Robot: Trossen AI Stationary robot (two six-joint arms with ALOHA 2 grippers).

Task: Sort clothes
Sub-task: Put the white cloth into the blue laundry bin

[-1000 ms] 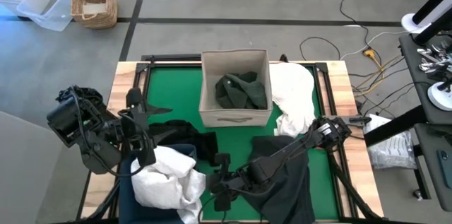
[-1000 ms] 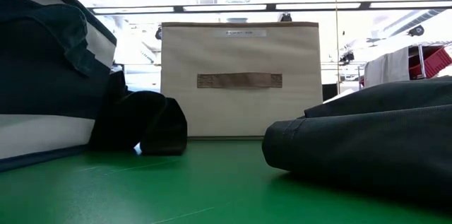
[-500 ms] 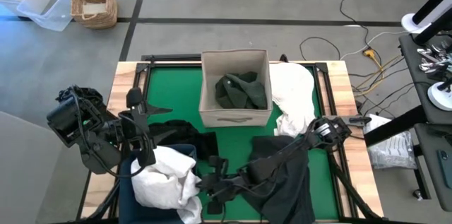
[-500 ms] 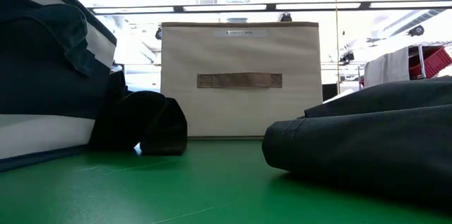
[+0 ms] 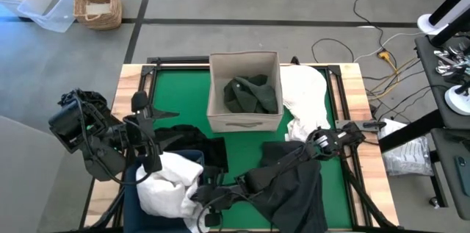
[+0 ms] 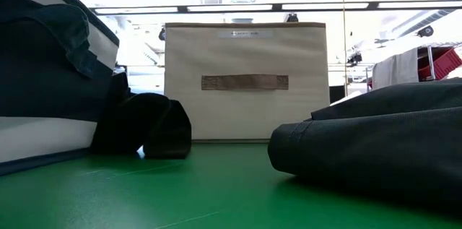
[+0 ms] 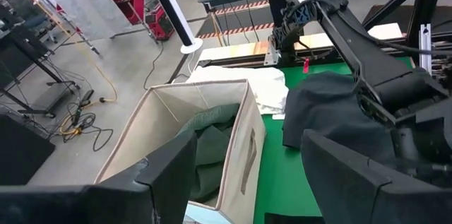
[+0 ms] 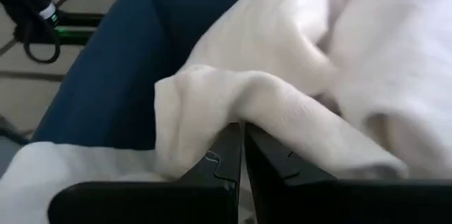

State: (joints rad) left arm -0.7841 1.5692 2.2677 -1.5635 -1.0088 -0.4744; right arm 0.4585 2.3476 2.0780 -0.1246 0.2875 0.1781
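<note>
A navy bin (image 5: 192,158) at the near left holds white clothes (image 5: 172,185). My right gripper (image 5: 208,205) is shut at the bin's right side, its tips against a white garment (image 8: 282,75). A beige box (image 5: 244,64) at the far middle holds a dark green garment (image 5: 252,95). A black garment (image 5: 187,141) lies between box and bin. A charcoal garment (image 5: 297,185) lies under my right arm, and another white garment (image 5: 307,101) lies right of the box. My left gripper (image 5: 147,134) hangs open above the table's left side, with nothing between its fingers (image 7: 169,174). My right gripper's shut fingertips (image 8: 224,146) meet a fold of the white garment (image 8: 233,100) that lies in the navy bin (image 8: 120,61). The fold rests over the tips; whether any cloth is pinched between them I cannot tell. The fingers come slanting down from the table's right.
In the low view the beige box (image 6: 245,81) stands behind the black garment (image 6: 144,124), with the charcoal garment (image 6: 375,139) at the right and the bin (image 6: 43,77) at the left. Green mat (image 5: 242,148) shows between them. A wicker basket (image 5: 97,3) stands on the floor.
My right gripper, shut all along, has gone toward the table's left edge, along the near edge, up to the white clothes in the navy bin. In the low view it has crossed the top of the picture leftward.
</note>
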